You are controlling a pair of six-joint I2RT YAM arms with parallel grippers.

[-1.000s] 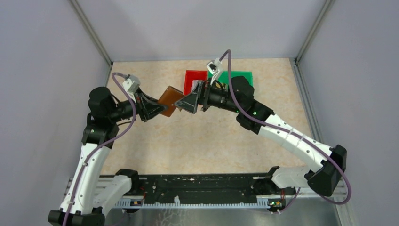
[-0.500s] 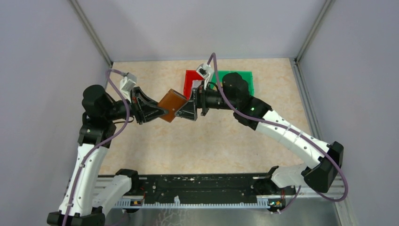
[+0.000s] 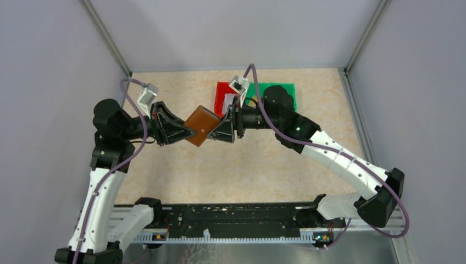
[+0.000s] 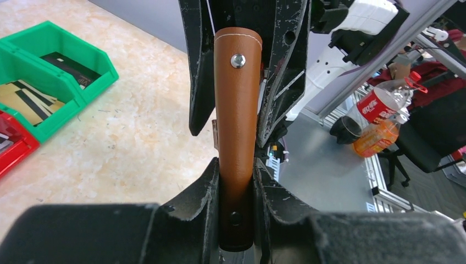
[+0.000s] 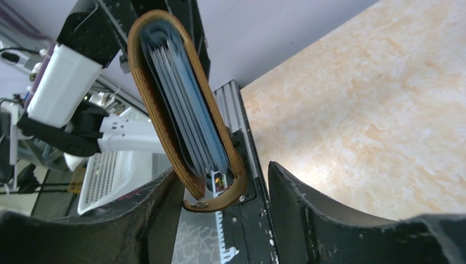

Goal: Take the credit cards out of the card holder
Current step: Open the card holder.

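The brown leather card holder (image 3: 199,125) hangs in the air between my two arms, above the table. My left gripper (image 3: 188,132) is shut on its folded spine end; in the left wrist view the holder (image 4: 237,110) stands up between the pinching fingers (image 4: 275,192). My right gripper (image 5: 225,206) is open, its jaws either side of the holder's open end (image 5: 165,126). Several pale blue-grey credit cards (image 5: 184,110) show edge-on inside the holder. The closing tab (image 5: 220,203) curls loose below them. The right finger (image 5: 313,220) stands clear of the leather.
A red bin (image 3: 222,92) and a green bin (image 3: 279,91) sit at the back of the beige table (image 3: 247,159). The left wrist view shows flat dark and tan items in the green bin (image 4: 55,71). Grey walls enclose three sides.
The left gripper and the holder have come up and slightly toward me. The right gripper has moved in from beside the holder to straddle its open end. The left grip is unchanged.
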